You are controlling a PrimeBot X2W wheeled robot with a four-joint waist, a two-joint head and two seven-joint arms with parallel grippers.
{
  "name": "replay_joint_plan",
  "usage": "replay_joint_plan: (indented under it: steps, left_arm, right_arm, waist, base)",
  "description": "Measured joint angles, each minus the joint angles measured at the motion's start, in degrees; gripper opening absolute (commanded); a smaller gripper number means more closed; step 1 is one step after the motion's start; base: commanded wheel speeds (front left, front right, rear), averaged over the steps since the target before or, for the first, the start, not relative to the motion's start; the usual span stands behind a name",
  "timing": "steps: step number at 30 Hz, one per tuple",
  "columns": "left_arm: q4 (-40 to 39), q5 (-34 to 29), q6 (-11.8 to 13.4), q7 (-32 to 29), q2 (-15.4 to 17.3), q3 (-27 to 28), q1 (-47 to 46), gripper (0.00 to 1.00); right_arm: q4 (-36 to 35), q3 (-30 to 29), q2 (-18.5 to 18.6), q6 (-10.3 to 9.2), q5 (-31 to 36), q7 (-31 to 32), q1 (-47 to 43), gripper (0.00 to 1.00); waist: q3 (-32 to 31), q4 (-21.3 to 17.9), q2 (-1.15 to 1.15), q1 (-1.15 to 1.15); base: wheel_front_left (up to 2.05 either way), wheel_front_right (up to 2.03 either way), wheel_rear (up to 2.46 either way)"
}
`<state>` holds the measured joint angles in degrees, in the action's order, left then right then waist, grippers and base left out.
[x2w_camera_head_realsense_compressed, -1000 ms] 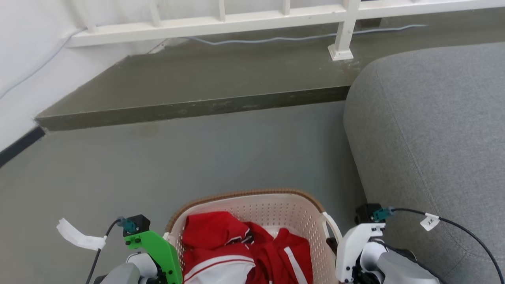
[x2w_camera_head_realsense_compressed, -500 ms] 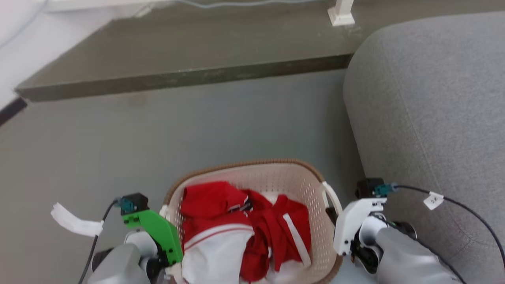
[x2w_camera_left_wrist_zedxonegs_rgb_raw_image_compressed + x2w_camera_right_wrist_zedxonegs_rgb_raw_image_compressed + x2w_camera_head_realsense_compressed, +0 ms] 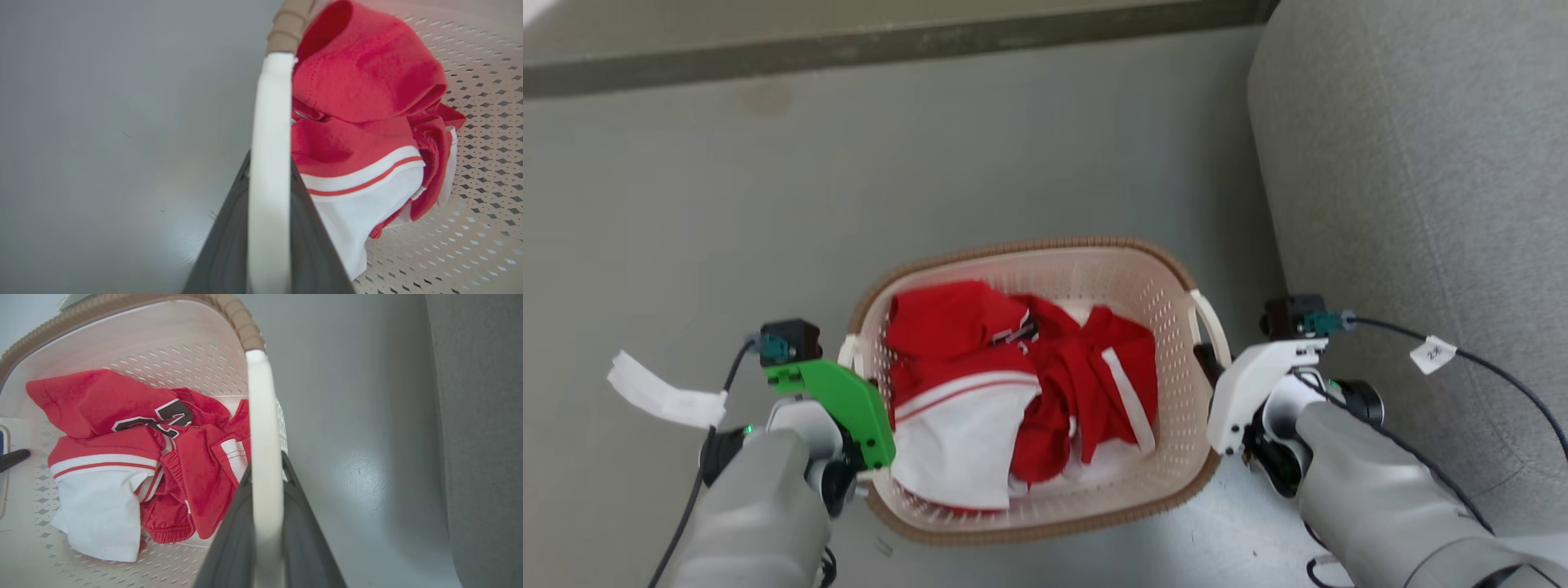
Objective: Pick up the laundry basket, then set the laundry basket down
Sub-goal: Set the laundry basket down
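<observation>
Camera tilted down, laundry basket between left hand and right hand, both clamping handles

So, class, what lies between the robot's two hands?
The laundry basket of red and white clothes, seen in the head view; the left hand and right hand grip it at either side.

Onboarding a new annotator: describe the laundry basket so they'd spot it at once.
Start at the big grey sofa on the right; beside it, over the grey floor, is the laundry basket. It's the cream perforated tub with a brown woven-look rim, holding red and white clothes.
</observation>
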<state>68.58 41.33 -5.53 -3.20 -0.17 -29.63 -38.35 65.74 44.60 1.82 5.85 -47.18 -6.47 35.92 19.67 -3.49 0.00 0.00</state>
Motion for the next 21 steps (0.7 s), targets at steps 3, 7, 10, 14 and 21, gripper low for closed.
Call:
replay_joint_plan:
  steps: [3, 7, 10, 14, 21]
  left_arm:
    - [-0.27, -0.26, 0.07, 0.62, 0.19, -0.02, -1.7, 0.0]
    - [-0.55, -0.74, 0.33, 1.27, 0.6, -0.19, -4.48, 0.0]
    - [-0.63, -0.81, 0.51, 1.82, 0.73, -0.25, -6.07, 0.0]
    - [-0.68, -0.98, 0.94, 2.33, 0.88, -0.29, -8.11, 0.0]
    - [-0.64, -1.87, 1.11, 3.46, 1.13, -0.27, -10.78, 0.0]
  right_arm:
    - [-0.1, -0.03, 0.02, -0.47, 0.34, -0.7, 1.57, 0.0]
    - [-0.24, -0.04, 0.03, -0.47, 0.35, -1.8, 3.87, 0.0]
    - [-0.41, -0.19, 0.07, -0.47, 0.35, -2.18, 5.06, 0.0]
    - [-0.52, -0.2, 0.12, -0.47, 0.36, -2.9, 6.55, 0.0]
    - [-0.62, -0.09, 0.24, -0.4, 0.44, -3.59, 9.35, 0.0]
  waist:
    - [2.42, -0.07, 0.0, 0.0]
    - [6.5, -0.23, 0.0, 0.0]
    - [8.96, -0.33, 0.0, 0.0]
    - [12.23, -0.39, 0.0, 0.0]
    - [17.7, -0.35, 0.0, 0.0]
  base:
    - [0.0, 0.0, 0.0]
    - [0.0, 0.0, 0.0]
    - [0.0, 0.0, 0.0]
    - [0.0, 0.0, 0.0]
    - [0.0, 0.0, 0.0]
